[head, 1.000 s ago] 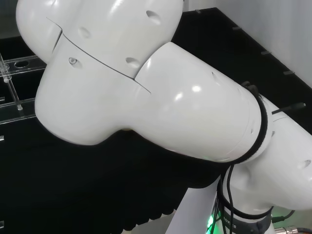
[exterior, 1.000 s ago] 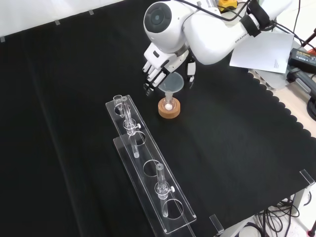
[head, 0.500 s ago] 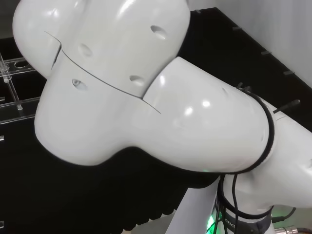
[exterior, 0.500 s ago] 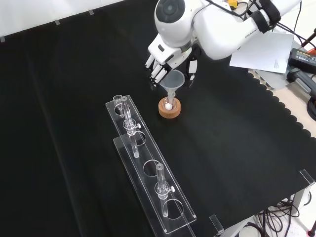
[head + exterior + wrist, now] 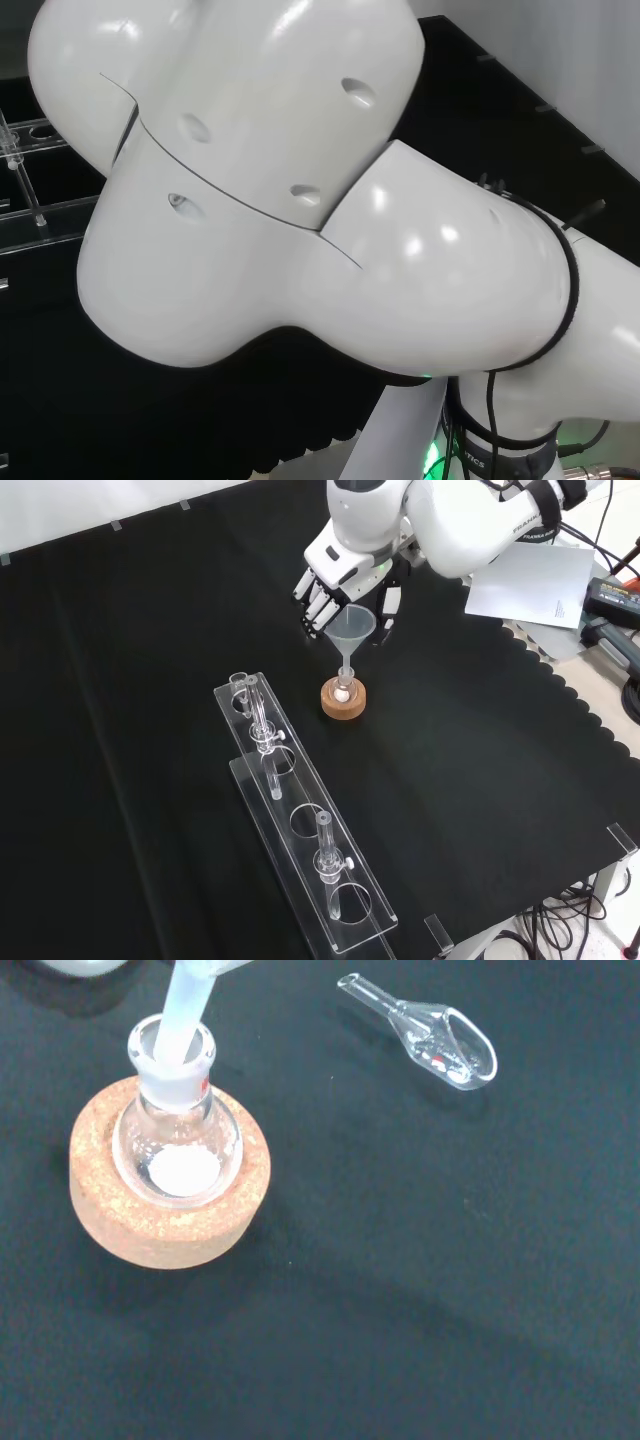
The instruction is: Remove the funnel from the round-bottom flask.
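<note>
Hand clasped around funnel, stem tip barely within flask neck.

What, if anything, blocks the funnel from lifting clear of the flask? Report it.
Nothing visible does. The hand is curled round the funnel, whose stem tip sits in the neck of the round-bottom flask on the cork ring. Above the neck there is the hand and arm alone.

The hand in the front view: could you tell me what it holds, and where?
The hand holds the funnel by the rim of its cone, fingers on one side and thumb on the other.
</note>
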Controlling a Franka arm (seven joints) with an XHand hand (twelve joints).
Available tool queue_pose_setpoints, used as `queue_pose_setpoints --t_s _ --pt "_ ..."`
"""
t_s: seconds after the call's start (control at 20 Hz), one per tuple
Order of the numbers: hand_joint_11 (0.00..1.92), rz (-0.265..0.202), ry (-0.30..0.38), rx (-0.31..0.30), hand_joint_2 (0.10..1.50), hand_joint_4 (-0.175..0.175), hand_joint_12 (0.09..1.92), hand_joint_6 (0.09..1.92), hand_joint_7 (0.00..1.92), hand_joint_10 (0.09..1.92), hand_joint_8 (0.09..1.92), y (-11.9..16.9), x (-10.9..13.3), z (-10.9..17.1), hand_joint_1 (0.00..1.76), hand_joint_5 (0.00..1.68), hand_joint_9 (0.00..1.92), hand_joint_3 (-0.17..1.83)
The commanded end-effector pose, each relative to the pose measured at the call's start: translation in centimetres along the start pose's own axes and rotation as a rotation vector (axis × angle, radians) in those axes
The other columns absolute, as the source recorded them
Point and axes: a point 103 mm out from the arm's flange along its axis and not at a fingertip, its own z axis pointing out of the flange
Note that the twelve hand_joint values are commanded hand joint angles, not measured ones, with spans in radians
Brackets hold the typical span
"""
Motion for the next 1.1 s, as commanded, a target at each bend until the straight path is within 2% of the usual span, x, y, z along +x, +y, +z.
queue_pose_setpoints --t_s 0.05,0.55,1.1 --pt "0.67 0.01 -0.015 -0.007 0.79 -0.02 1.26 0.65 0.72 0.41 0.71 -1.4 -0.7 -1.4 0.78 0.62 1.06 0.42" --pt "0.67 0.033 -0.013 -0.045 0.78 -0.021 1.26 0.66 0.7 0.41 0.71 -3.8 -1.9 -5.4 0.78 0.61 1.05 0.43" --pt "0.68 0.062 0.006 -0.055 0.78 -0.019 1.25 0.67 0.67 0.4 0.71 -3.7 -3.8 -9.1 0.78 0.63 1.04 0.43"
